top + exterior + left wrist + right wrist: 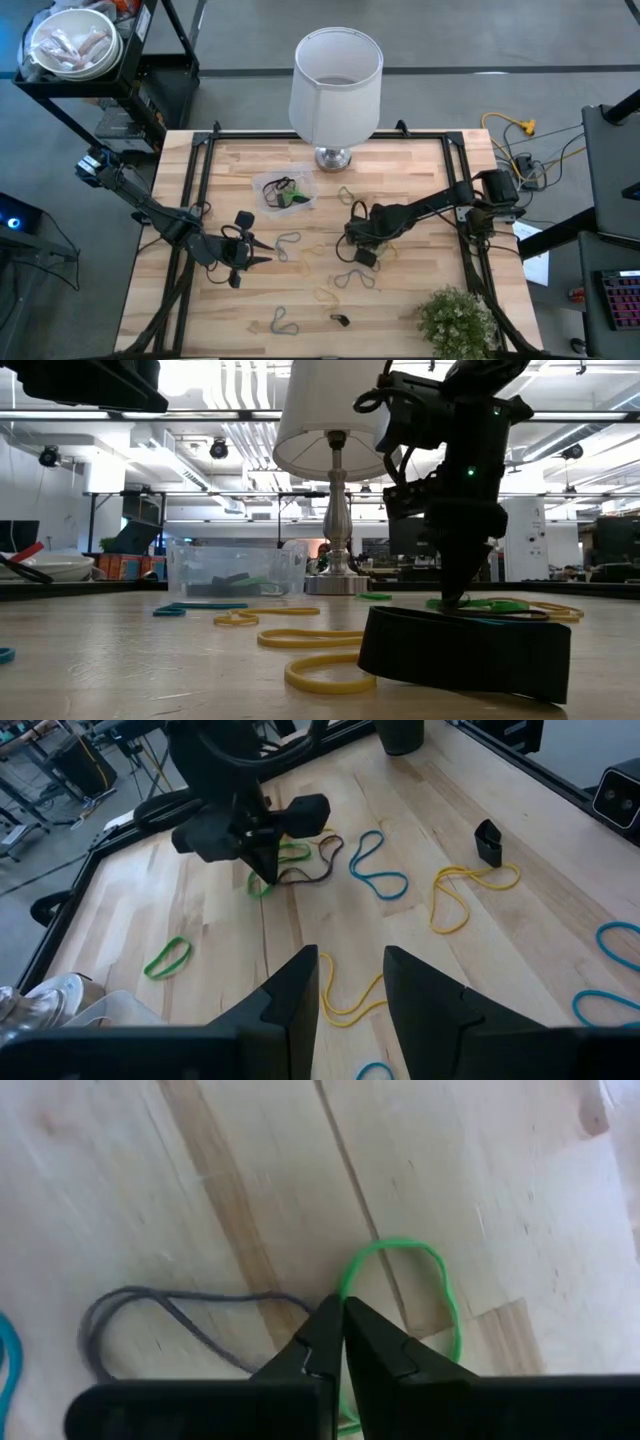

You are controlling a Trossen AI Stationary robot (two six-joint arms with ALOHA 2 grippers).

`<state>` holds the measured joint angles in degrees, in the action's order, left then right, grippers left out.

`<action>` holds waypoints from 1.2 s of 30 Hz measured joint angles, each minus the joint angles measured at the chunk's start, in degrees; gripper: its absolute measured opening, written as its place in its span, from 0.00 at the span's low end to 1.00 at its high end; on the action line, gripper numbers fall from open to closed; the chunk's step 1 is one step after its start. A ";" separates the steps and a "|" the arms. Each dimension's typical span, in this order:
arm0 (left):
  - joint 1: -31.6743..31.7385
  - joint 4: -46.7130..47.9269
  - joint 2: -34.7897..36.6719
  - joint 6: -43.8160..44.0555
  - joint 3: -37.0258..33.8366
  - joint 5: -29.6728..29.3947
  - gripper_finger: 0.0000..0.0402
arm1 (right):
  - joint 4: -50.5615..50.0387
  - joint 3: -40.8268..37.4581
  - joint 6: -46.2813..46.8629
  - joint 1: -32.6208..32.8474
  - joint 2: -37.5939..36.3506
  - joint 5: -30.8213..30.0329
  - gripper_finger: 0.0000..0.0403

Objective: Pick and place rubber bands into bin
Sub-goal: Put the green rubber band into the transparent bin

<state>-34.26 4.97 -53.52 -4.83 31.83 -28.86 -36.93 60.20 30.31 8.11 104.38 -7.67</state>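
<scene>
The green rubber band (400,1280) lies flat near the table's (420,310) middle, my right gripper (340,1342) pinched on its edge; I should lift straight up, then carry it to the bin (285,191) by the far edge.

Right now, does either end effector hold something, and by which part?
The right end effector pinches the green band at its near edge; the left end effector holds nothing.

A light wood table (420,170) w/ black frame is seen. Rubber bands (354,279) are scattered across it; a clear bin (284,191), lamp (335,80) & small plant (457,320) are also set on it.
</scene>
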 joint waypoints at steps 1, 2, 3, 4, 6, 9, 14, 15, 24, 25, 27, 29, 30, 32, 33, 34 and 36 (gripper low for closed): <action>0.00 0.00 0.00 0.01 0.00 -0.01 0.25 | -0.19 0.14 -0.64 0.14 0.00 -0.23 0.02; 0.00 0.00 0.00 0.00 0.00 -0.02 0.25 | -0.39 0.30 -1.20 0.40 0.00 -0.91 0.02; 0.00 0.00 0.00 0.00 0.00 0.00 0.25 | -0.61 0.54 -1.88 0.66 0.00 -1.77 0.02; 0.00 0.00 0.00 0.01 0.00 -0.01 0.25 | -0.82 0.93 -2.49 0.97 0.00 -2.58 0.02; 0.00 0.00 0.00 0.01 0.00 0.00 0.25 | -0.66 2.03 -3.96 1.53 -0.02 -4.46 0.02; 0.00 0.00 0.00 0.00 0.00 0.00 0.25 | -0.80 3.77 -6.04 2.54 -0.02 -7.06 0.02; 0.00 0.00 0.00 -0.01 0.00 0.00 0.25 | -0.68 6.75 -10.55 4.94 -0.04 -11.52 0.02; 0.00 0.00 0.00 0.01 0.00 0.00 0.25 | -0.62 7.29 -11.72 5.52 -0.04 -12.55 0.02; 0.00 0.00 0.00 -0.01 0.00 -0.01 0.25 | 2.28 11.75 -22.35 10.48 -0.11 -26.34 0.02; 0.00 0.00 0.00 -0.01 0.00 -0.02 0.25 | 3.40 11.94 -23.86 10.85 -0.11 -27.15 0.02; 0.00 0.00 0.00 -0.01 0.00 -0.01 0.25 | 6.03 12.45 -27.10 11.11 -0.11 -28.12 0.02; 0.00 0.00 0.00 -0.01 0.00 -0.02 0.25 | 9.44 12.76 -30.40 11.12 -0.13 -28.42 0.02; 0.00 0.00 0.00 -0.01 0.00 -0.02 0.25 | 11.50 12.83 -32.13 11.05 -0.13 -28.52 0.02; 0.00 0.00 0.00 -0.01 0.00 -0.02 0.25 | 15.53 12.90 -36.16 10.58 -0.13 -28.55 0.02; 0.00 0.00 0.00 -0.01 0.00 -0.02 0.25 | 17.64 13.03 -38.06 10.26 -0.13 -28.54 0.02; 0.00 0.00 0.00 -0.03 0.00 -0.02 0.25 | 19.83 13.18 -39.79 9.86 -0.13 -28.55 0.02; 0.00 0.00 0.00 -0.03 0.00 -0.02 0.25 | 24.11 13.41 -42.76 8.89 -0.13 -28.55 0.02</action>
<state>-34.26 4.97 -53.52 -4.86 31.83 -28.88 -12.82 73.60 -12.45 17.00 104.24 -36.23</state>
